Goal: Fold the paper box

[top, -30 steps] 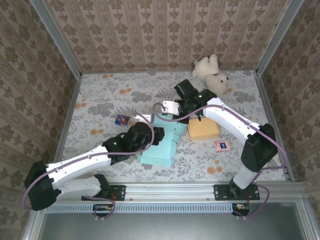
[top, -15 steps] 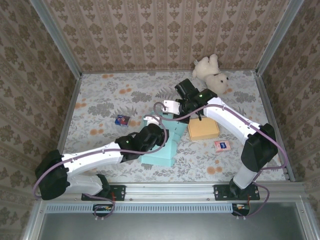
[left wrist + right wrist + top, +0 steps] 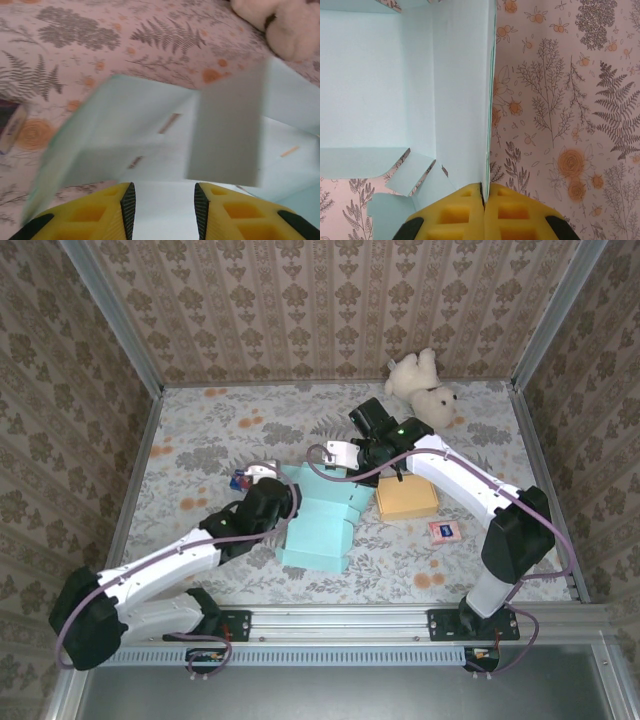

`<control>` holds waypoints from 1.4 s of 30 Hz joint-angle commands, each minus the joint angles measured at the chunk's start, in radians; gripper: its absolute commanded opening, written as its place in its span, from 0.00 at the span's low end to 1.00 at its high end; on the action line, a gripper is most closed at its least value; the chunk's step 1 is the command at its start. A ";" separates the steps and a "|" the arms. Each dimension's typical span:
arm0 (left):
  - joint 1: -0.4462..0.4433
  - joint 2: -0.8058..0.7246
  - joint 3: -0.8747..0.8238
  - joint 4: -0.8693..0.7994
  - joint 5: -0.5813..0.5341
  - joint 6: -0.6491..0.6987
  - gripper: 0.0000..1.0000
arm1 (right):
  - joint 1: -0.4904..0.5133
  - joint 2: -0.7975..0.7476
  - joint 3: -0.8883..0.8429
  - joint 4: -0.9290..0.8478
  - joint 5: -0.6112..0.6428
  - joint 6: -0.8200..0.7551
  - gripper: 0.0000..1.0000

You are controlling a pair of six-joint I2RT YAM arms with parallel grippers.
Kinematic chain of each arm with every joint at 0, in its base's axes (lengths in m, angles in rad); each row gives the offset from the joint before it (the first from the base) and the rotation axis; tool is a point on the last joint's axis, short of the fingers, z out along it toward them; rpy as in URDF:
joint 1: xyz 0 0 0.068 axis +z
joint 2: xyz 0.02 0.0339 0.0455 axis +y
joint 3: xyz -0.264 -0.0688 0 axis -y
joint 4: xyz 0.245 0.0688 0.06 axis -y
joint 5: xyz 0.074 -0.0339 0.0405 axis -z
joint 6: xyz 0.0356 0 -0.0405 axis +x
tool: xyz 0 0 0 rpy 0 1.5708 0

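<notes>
Teal paper box (image 3: 320, 535) clamped by right gripper (image 3: 484, 187), left gripper (image 3: 164, 192) apart, tan box (image 3: 406, 498) beside.

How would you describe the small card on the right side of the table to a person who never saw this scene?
On the flowered table, find the large light-blue paper box in the middle. Right of it lies a flat tan box, and the small card lies just nearer the arms' bases than that. It alone has a pink border around a blue centre.

Bright, even light; paper box (image 3: 225, 135) motion-blurred.
</notes>
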 commanded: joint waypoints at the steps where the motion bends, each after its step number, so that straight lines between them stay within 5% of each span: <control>1: 0.043 -0.033 -0.032 -0.045 0.003 -0.023 0.39 | -0.004 0.014 0.002 -0.009 -0.009 0.004 0.00; 13: 0.140 -0.040 -0.100 -0.067 0.048 -0.067 0.38 | -0.004 0.022 0.005 -0.013 -0.010 0.005 0.00; 42: 0.136 0.223 -0.042 0.115 0.226 -0.104 0.41 | -0.005 0.040 0.015 -0.021 -0.039 0.007 0.00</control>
